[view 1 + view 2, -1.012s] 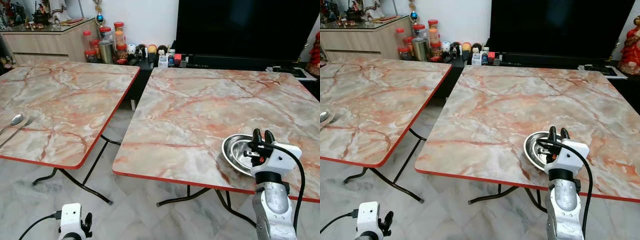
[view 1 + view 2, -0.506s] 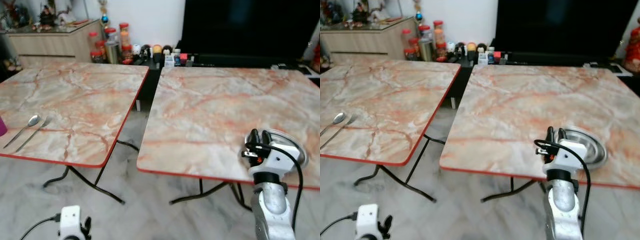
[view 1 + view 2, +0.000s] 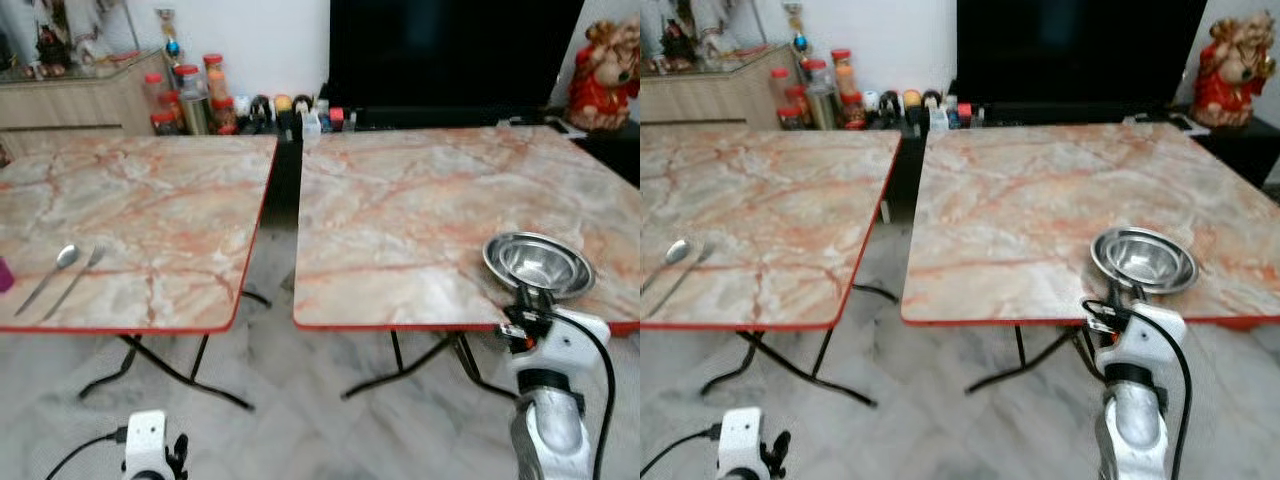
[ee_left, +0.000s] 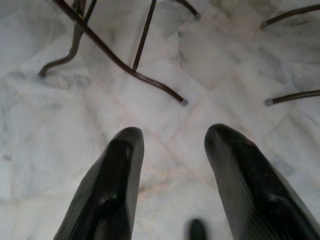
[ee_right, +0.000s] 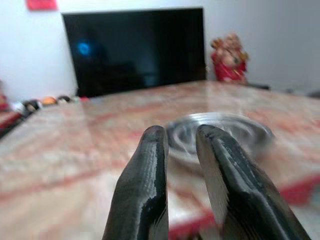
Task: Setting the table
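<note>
Edges: my right gripper hangs at the red front edge of the right table, just in front of the steel bowl, which sits on the tabletop close to that edge near its middle
Open room: a narrow strip of marble floor runs between the two tables; most of the right table's top is bare behind and to the left of the bowl
Right tool: fingers narrow, a slim gap between them, holding nothing that I can see; the bowl lies just past the tips
Left tool: my left gripper hangs low with fingers spread wide over the floor, near the black table legs
Count: two tables, one bowl, one spoon and one fork side by side on the left table, a purple thing at its left edge
Change: half a second ago my gripper stood over the bowl's near rim; now it is in front of the bowl, and my view has swung
</note>
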Motion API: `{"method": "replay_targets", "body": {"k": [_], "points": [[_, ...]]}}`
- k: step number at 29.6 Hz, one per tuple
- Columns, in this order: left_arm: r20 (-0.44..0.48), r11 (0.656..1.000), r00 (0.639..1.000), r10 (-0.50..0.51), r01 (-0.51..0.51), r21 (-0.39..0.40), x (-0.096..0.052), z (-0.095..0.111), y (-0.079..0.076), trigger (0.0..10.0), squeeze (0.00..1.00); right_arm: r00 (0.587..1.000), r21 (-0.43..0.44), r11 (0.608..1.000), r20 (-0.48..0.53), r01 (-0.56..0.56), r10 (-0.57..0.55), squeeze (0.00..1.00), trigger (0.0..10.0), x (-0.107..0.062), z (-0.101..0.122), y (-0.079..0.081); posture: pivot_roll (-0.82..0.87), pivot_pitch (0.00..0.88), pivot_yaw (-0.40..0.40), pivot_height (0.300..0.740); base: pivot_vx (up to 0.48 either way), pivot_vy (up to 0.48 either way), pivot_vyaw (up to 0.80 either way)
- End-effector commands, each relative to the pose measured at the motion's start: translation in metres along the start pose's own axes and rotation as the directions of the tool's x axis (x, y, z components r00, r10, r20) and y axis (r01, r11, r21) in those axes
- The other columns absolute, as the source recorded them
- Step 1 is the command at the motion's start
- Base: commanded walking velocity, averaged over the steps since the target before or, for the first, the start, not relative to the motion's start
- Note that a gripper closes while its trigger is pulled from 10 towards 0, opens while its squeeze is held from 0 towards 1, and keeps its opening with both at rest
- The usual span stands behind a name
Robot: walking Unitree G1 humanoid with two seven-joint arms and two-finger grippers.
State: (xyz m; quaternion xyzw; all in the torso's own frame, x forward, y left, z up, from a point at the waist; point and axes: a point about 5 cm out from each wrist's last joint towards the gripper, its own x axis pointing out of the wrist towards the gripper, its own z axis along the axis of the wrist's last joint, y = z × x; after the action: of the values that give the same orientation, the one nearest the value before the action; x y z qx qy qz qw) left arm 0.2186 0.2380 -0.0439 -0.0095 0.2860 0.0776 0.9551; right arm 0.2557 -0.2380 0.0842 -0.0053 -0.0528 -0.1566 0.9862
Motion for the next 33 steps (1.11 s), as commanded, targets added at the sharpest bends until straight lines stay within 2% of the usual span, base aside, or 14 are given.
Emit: {"method": "replay_targets", "body": {"k": [1,4,5,9,12,14,15,17,18,20,21,23,27,33], "points": [[-0.022,1.0,1.0,0.007,-0.006,0.025,-0.001,-0.003,0.005,10.0,0.0,0.996,0.016,1.0,-0.088,0.003,-0.001,0.0,10.0,-0.008,-0.021,0.002,-0.04,0.0,0.017,0.74,0.0,0.296,0.0],[-0.022,1.0,1.0,0.012,-0.012,0.018,-0.001,-0.002,0.005,10.0,0.0,0.987,0.032,0.999,-0.158,0.043,-0.037,0.0,10.0,-0.014,-0.037,-0.006,-0.04,0.0,0.018,0.74,0.0,0.3,0.0],[-0.022,1.0,1.0,0.011,-0.01,0.019,0.0,-0.002,0.005,10.0,0.0,0.973,0.076,0.994,-0.226,0.076,-0.057,0.0,10.0,-0.02,-0.05,-0.013,-0.04,0.0,0.019,0.74,0.0,0.334,0.0],[-0.022,1.0,1.0,0.009,-0.009,0.018,0.001,0.0,0.003,10.0,0.0,0.926,0.106,0.984,-0.365,0.142,-0.094,0.0,10.0,-0.034,-0.08,-0.026,-0.04,0.0,0.017,0.74,0.0,0.34,0.0],[-0.023,1.0,1.0,0.011,-0.011,0.012,0.002,0.002,0.001,10.0,0.0,0.83,0.047,0.98,-0.54,0.192,-0.137,0.0,10.0,-0.06,-0.112,-0.041,-0.03,0.0,0.012,0.74,0.0,0.31,0.0],[-0.025,1.0,1.0,0.013,-0.013,0.01,0.003,0.003,0.001,10.0,0.0,0.8,0.042,0.979,-0.583,0.2,-0.139,0.0,10.0,-0.069,-0.12,-0.044,-0.03,0.0,0.01,0.74,0.0,0.396,0.0],[-0.025,1.0,1.0,0.013,-0.013,0.01,0.003,0.003,0.001,10.0,0.0,0.8,0.042,0.979,-0.583,0.2,-0.139,0.0,10.0,-0.069,-0.12,-0.044,-0.03,0.0,0.01,0.74,0.0,0.48,0.0],[-0.028,1.0,0.999,0.014,-0.014,0.01,0.003,0.003,0.0,10.0,0.0,0.761,0.006,0.982,-0.633,0.189,-0.143,0.0,10.0,-0.08,-0.129,-0.046,-0.02,0.0,0.006,0.74,0.0,0.48,0.61],[-0.029,1.0,0.999,0.015,-0.014,0.009,0.003,0.003,0.0,10.0,0.0,0.755,0.0,0.984,-0.641,0.18,-0.138,0.0,10.0,-0.081,-0.13,-0.045,-0.02,0.0,0.005,0.74,0.0,0.48,0.8],[-0.029,1.0,0.999,0.015,-0.015,0.009,0.003,0.003,0.0,10.0,0.0,0.748,-0.003,0.986,-0.651,0.167,-0.129,0.0,10.0,-0.083,-0.132,-0.043,-0.03,0.0,0.006,0.74,0.0,0.48,0.8],[-0.03,1.0,0.999,0.015,-0.014,0.01,0.003,0.003,0.0,10.0,0.0,0.728,0.006,0.985,-0.674,0.174,-0.125,0.0,10.0,-0.087,-0.135,-0.042,-0.02,0.0,0.004,0.74,0.0,0.48,0.4],[-0.03,1.0,0.999,0.015,-0.014,0.009,0.003,0.003,0.0,10.0,0.0,0.715,0.015,0.982,-0.687,0.19,-0.128,0.0,10.0,-0.088,-0.138,-0.042,-0.02,0.0,0.003,0.74,0.0,0.48,0.2],[-0.031,1.0,0.999,0.017,-0.017,0.007,0.004,0.003,-0.001,10.0,0.0,0.714,0.043,0.975,-0.689,0.218,-0.129,0.0,10.0,-0.088,-0.139,-0.04,-0.01,0.0,0.001,0.74,0.0,0.48,0.0],[-0.028,1.0,0.999,0.018,-0.018,0.007,0.004,0.004,-0.001,10.0,0.0,0.718,0.054,0.979,-0.687,0.197,-0.107,0.0,10.0,-0.085,-0.139,-0.034,-0.01,0.0,0.003,0.74,0.0,0.48,0.0]]}}
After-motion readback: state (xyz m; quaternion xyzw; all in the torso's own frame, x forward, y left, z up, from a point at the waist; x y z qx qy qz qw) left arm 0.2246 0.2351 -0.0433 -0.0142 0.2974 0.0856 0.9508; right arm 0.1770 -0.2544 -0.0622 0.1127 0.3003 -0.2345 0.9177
